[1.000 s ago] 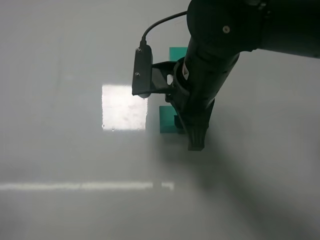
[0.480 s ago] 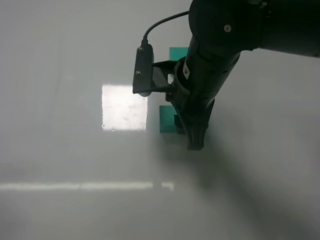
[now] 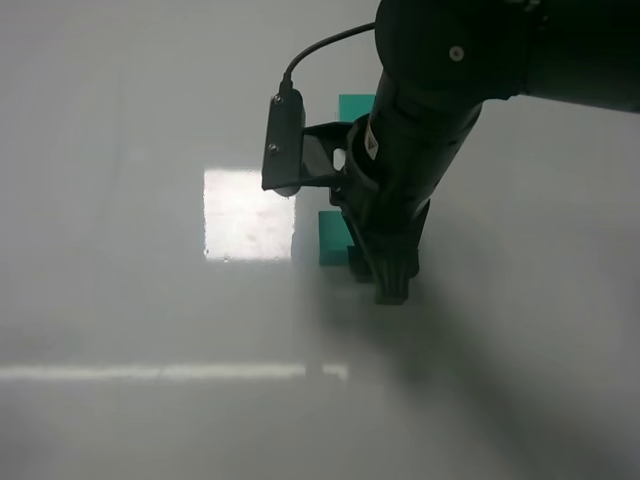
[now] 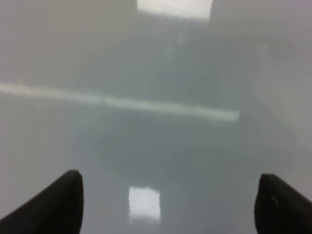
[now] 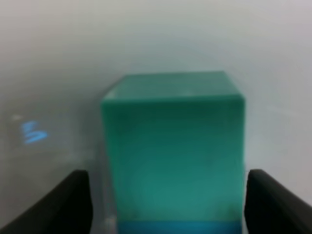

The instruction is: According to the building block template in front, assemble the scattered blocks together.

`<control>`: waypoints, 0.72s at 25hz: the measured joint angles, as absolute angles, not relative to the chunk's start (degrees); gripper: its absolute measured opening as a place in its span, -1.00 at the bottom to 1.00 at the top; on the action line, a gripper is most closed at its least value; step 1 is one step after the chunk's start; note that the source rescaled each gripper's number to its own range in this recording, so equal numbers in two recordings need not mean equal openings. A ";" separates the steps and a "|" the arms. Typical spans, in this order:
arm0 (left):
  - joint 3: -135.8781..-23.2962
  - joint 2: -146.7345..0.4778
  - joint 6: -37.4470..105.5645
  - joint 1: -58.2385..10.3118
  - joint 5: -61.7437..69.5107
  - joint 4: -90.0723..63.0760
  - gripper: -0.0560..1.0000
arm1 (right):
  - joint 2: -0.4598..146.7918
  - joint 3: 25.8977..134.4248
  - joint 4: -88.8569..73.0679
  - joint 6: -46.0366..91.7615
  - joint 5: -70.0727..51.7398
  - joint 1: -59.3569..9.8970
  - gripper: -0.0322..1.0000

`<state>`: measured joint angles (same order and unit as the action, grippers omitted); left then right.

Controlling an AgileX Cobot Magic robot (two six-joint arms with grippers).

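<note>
Scattered blocks [image 5: 171, 151] sit joined, green cube above a cyan strip, between the right gripper's [image 5: 168, 204] parted fingertips, apart from both. Left gripper [image 4: 168, 204] hangs spread over the bare table [image 4: 156, 73], grasping nothing.

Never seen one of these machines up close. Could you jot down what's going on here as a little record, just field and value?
surface: pale grey table with bright light patches
right gripper: open, fingers apart on either side of the green block
green block: on the table, a blue block showing at its near edge
left gripper: open, nothing between its fingers, over bare table
second green piece: farther back, mostly hidden by the arm
</note>
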<state>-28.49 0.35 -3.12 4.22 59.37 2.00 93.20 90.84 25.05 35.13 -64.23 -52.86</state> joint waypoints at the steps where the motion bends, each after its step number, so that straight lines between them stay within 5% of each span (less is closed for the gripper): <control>1: -28.49 0.35 -3.12 4.22 59.37 2.00 0.74 | 92.37 90.84 25.18 34.77 -64.30 -53.69 0.42; 10: -28.49 0.35 -3.12 4.22 59.37 2.00 0.74 | 83.80 90.84 25.30 24.29 -63.75 -52.58 0.38; 18: -28.49 0.35 -3.12 4.22 59.37 2.00 0.74 | 79.53 90.84 10.42 18.20 -62.26 -28.53 0.27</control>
